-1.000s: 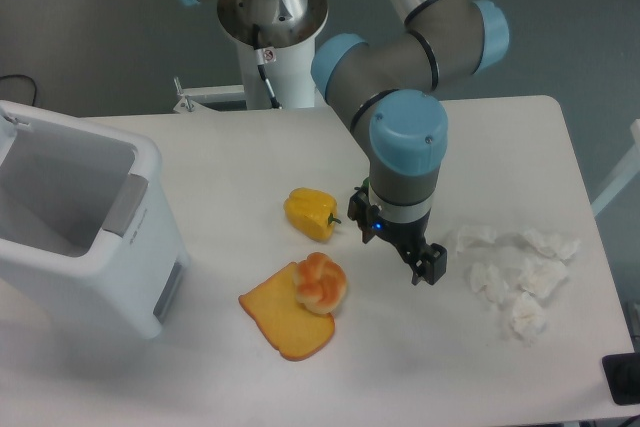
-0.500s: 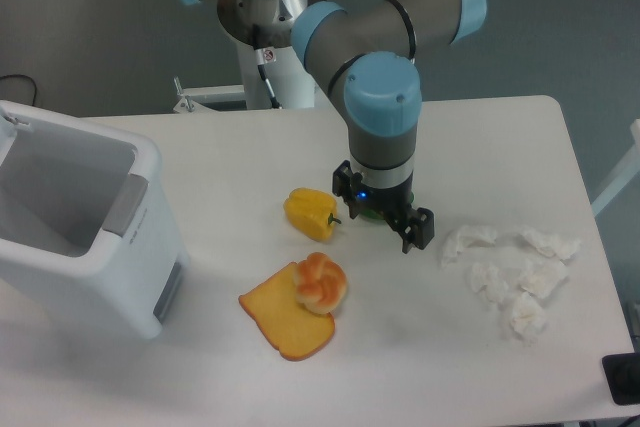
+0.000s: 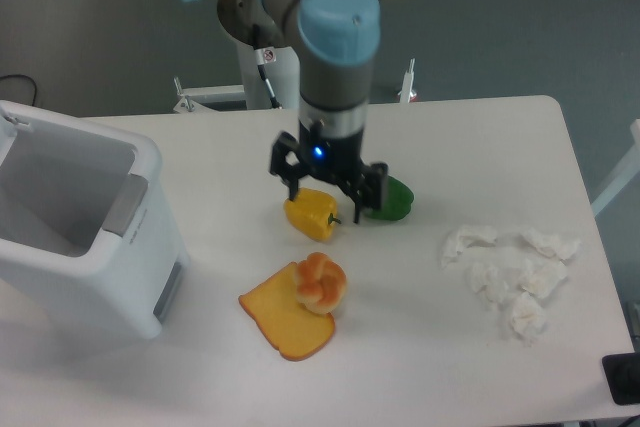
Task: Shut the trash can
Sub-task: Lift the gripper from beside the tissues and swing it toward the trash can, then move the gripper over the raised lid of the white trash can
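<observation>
White table point(image 3: 500, 137), open trash can point(image 3: 85, 237) left, claw point(image 3: 333, 192) spread over yellow pepper point(image 3: 312, 214), green pepper point(image 3: 392, 200) beside.

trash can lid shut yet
No, the trash can stands open, its hollow inside showing from above, with the hand off over the yellow pepper.

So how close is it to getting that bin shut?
Nothing looks done yet: the trash can stands open, its inside showing. The gripper holds nothing and hangs over the yellow pepper, well away from the bin. Reaching the lid and closing it all remain.
</observation>
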{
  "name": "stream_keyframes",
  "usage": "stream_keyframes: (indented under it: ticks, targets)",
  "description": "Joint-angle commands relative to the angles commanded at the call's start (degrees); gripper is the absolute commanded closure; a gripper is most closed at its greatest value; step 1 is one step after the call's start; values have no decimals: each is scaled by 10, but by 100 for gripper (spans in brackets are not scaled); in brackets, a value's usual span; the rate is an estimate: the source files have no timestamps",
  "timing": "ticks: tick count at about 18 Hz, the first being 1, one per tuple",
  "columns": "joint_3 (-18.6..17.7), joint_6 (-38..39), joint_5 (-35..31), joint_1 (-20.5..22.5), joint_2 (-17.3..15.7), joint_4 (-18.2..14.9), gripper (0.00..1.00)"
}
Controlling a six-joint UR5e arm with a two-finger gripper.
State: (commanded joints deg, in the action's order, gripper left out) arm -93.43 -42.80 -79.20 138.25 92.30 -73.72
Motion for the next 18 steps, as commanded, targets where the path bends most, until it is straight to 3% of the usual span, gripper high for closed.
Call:
stream_keyframes:
  ticks: [3, 7, 12, 18]
  targets:
    - [0, 6, 16, -8, -34, -43, 0]
    - [-2, 37, 39, -37, -65, -67, 0]
    - [-26, 73, 55, -75, -96, -66, 0]
    - [-32, 119, 81, -124, -109, -63, 0]
